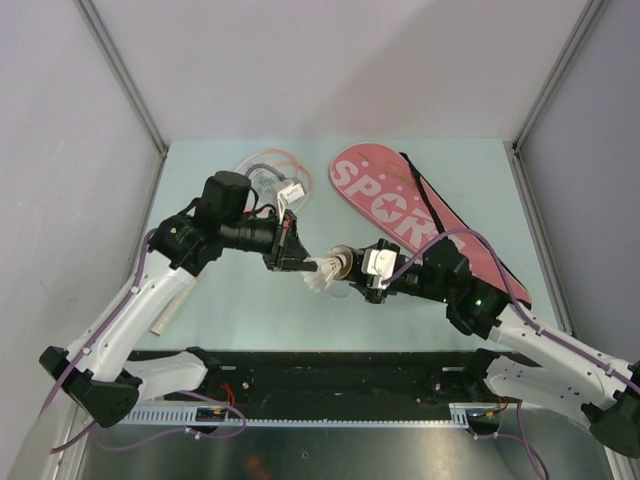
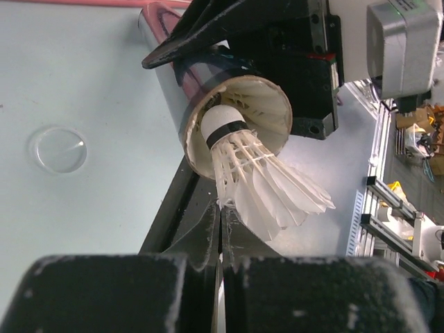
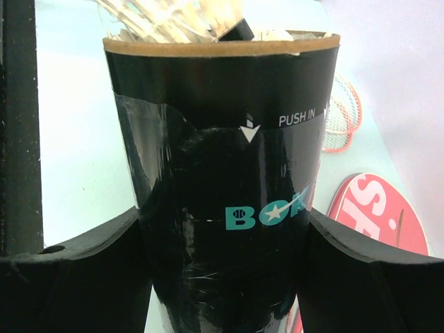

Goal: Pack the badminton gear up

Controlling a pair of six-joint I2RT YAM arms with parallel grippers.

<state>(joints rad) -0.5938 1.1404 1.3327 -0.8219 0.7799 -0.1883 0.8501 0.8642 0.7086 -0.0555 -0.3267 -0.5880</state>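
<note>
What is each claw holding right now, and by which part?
Left claw: shuttlecock, pinched by its feather skirt, cork end at the mouth of the black tube. Right claw: that tube, gripped around its body below the open end.

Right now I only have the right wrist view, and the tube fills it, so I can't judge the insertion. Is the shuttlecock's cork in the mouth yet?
Observer: Yes. In the left wrist view, the shuttlecock has its cork just inside the rim of the tube, and the feathers stick out.
Operator: Is the left gripper holding it?
Observer: Yes, its fingers are shut on the edge of the feather skirt.
Operator: Anything lying nearby that I should know of?
Observer: A small clear round disc lies flat on the table, apart from the tube.
</note>
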